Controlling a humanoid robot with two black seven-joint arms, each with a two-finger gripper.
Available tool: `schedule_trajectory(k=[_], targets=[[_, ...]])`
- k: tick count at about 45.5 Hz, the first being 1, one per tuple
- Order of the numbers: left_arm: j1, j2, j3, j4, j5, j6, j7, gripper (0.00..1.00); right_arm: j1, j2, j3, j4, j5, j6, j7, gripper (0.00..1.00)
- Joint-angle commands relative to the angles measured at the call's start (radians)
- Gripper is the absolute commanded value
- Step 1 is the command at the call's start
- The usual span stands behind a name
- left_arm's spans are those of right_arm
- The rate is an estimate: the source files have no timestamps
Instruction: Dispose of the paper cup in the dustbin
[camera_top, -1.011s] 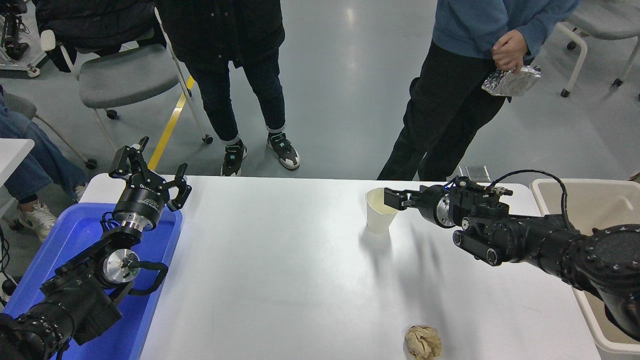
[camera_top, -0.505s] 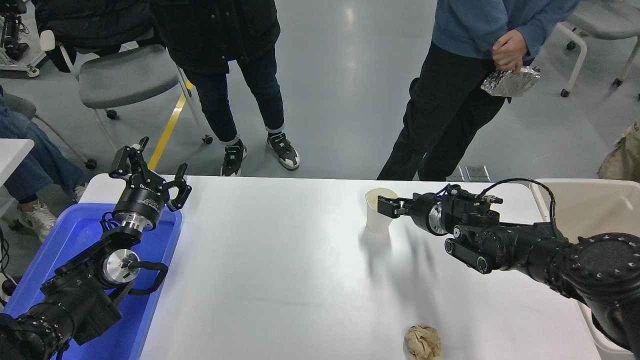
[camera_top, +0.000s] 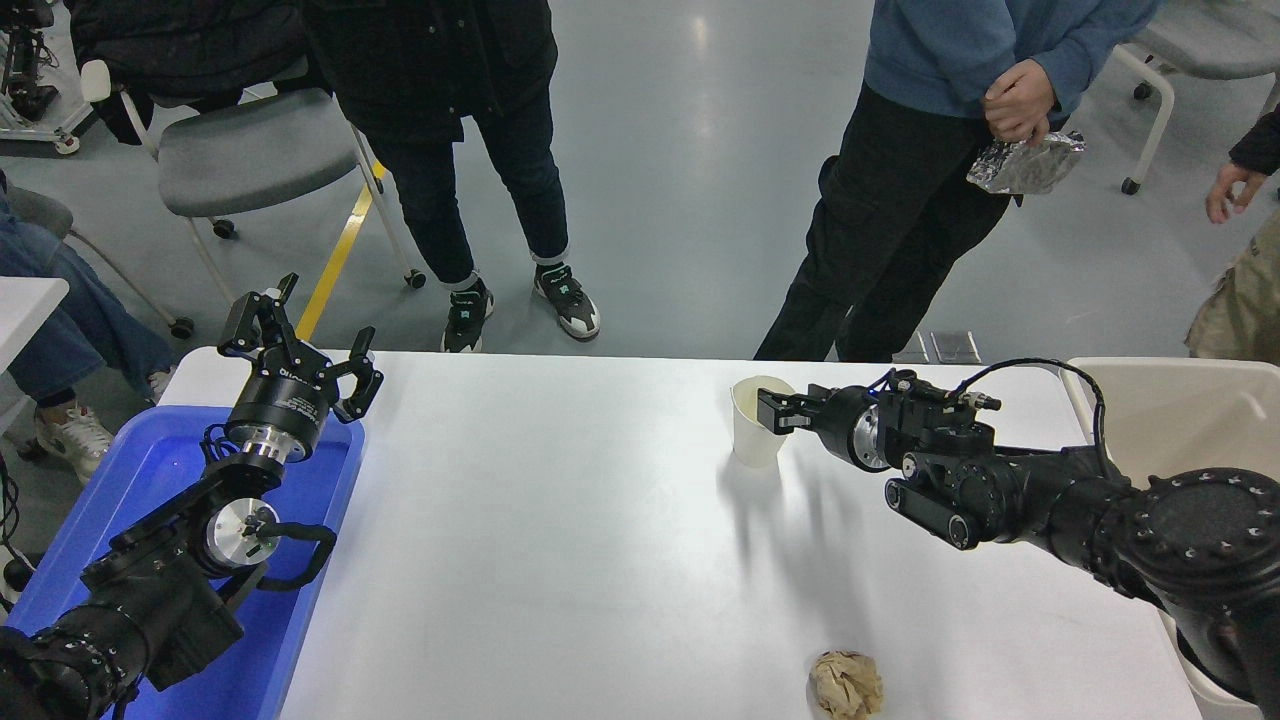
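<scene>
Toward the far right of the white bench (camera_top: 560, 560), the robot's right gripper (camera_top: 772, 412) reaches in from the right edge and meets the rim of the paper cup (camera_top: 755, 425), its black fingers pinching the cup's near wall at the lip. The cup stands upright on the bench near the far edge, its cream inside showing. To the right, partly hidden behind the right arm, the beige dustbin (camera_top: 1180, 405) sits at the bench's end, well apart from the cup. A crumpled brown paper ball (camera_top: 846, 684) lies near the front edge. At lower left the left gripper (camera_top: 300, 345) is parked with its fingers spread above a blue plastic tray (camera_top: 150, 470). Beyond the bench stand two people, one in a blue sweater holding a foil packet (camera_top: 1025, 163), and a grey chair (camera_top: 250, 150) is at upper left.
</scene>
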Motion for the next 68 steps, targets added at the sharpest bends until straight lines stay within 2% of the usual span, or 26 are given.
schedule_trajectory(k=[1, 15, 26, 36, 45, 58, 68], targets=[[0.000, 0.000, 0.000, 0.000, 0.000, 0.000, 0.000, 1.00, 0.004, 0.001, 0.000, 0.000, -0.002, 0.007, 0.009, 0.01], [-0.001, 0.002, 0.000, 0.000, 0.000, 0.000, 0.000, 1.00, 0.012, 0.001, 0.001, 0.002, 0.006, 0.016, 0.053, 0.00], [0.000, 0.000, 0.000, 0.000, 0.000, 0.000, 0.000, 1.00, 0.090, -0.013, 0.009, 0.058, 0.051, 0.096, 0.084, 0.00], [-0.001, 0.000, 0.000, 0.000, 0.000, 0.000, 0.000, 1.00, 0.240, -0.082, -0.005, 0.163, 0.115, 0.200, 0.081, 0.00], [0.000, 0.000, 0.000, 0.000, 0.000, 0.000, 0.000, 1.00, 0.375, -0.160, -0.148, 0.294, 0.118, 0.213, 0.087, 0.00], [-0.001, 0.002, 0.000, 0.000, 0.000, 0.000, 0.000, 1.00, 0.576, -0.254, -0.215, 0.414, 0.133, 0.219, 0.087, 0.00], [0.000, 0.000, 0.000, 0.000, 0.000, 0.000, 0.000, 1.00, 0.743, -0.303, -0.253, 0.476, 0.161, 0.291, 0.087, 0.00]])
